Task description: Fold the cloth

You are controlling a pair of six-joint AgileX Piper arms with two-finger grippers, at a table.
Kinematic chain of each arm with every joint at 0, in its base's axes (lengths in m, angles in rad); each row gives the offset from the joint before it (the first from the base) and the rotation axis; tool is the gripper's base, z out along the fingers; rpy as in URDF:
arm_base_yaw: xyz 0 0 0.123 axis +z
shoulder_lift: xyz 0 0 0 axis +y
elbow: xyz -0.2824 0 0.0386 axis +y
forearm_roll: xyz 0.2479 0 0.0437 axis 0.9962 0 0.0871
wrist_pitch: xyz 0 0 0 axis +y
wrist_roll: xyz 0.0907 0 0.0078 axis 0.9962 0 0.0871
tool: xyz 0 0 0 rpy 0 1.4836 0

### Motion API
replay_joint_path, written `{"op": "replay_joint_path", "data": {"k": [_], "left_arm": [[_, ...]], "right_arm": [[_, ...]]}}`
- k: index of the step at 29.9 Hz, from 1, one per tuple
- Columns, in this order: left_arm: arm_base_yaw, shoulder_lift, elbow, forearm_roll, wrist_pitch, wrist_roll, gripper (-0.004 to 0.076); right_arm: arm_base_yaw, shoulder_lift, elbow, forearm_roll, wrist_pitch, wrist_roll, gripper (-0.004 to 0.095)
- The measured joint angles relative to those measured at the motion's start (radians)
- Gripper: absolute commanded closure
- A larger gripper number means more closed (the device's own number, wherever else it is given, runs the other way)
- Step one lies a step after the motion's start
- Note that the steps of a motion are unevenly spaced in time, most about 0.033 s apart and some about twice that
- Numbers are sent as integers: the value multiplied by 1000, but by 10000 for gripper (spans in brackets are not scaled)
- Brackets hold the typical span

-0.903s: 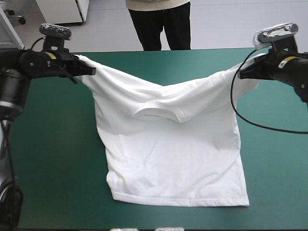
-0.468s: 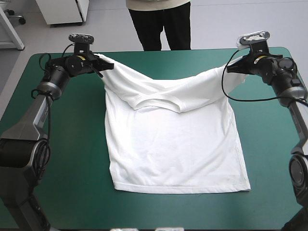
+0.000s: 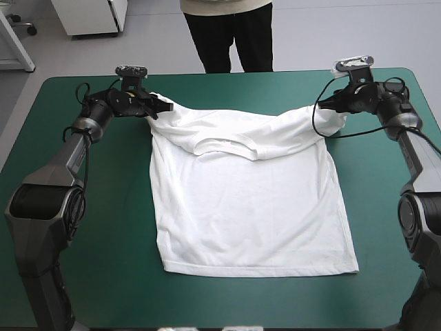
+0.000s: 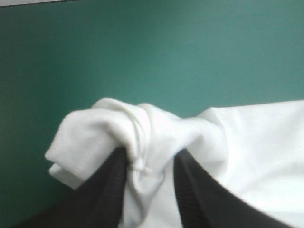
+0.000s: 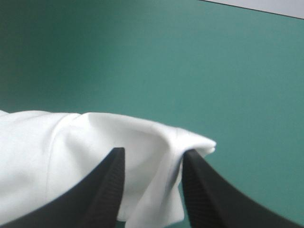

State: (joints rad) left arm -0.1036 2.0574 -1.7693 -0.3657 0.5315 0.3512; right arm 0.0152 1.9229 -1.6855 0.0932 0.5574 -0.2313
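One white T-shirt [image 3: 248, 207] lies on the teal-green tabletop [image 3: 103, 276], with two claws on it, one at each far corner. Nearest the robot, the hem [image 3: 262, 273] runs almost straight across, flat on the cover and well in from the tabletop's near edge. Beyond it the body spreads flat, with only a few shallow creases, and narrows slightly toward the far side. Farther on, the collar [image 3: 224, 146] shows as a single curved band, and a slack fold of cloth sags just past it.

At the far end the two shoulder corners are drawn outward, one to each arm. The left claw [image 3: 160, 107] is opening to let go of the corner at the robot's left. Seen from its wrist, its two black fingers [image 4: 107, 190] stand apart, with a bunched knot of white cloth between them and bulging ahead. The right claw [image 3: 329, 102] is opening to let go of the other corner. Its two fingers [image 5: 102, 190] stand open around a smoother fold that ends in a small point beside one finger. Both claws sit near the tabletop's far edge, well apart from each other.
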Motion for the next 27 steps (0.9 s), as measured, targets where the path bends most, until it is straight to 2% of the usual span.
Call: {"op": "replay_joint_path", "data": {"k": [2,9,14,17,22,27], "left_arm": [[0,0,-24,-6,37,8,211],[-1,-24,-193,23,272,3,210],[-1,-148,-271,130,418,-42,239],[-1,-246,-279,163,520,-59,270],[-1,-397,-272,168,694,-78,271],[-1,-560,-163,162,722,-94,271]], "right_arm": [[-2,0,-29,5,26,0,343],[-7,-45,-180,8,184,0,343],[-7,-179,-253,8,313,-1,345],[-7,-276,-261,12,388,-7,345],[-7,-432,-265,52,530,-8,345],[-7,-565,-266,88,671,1,345]]}}
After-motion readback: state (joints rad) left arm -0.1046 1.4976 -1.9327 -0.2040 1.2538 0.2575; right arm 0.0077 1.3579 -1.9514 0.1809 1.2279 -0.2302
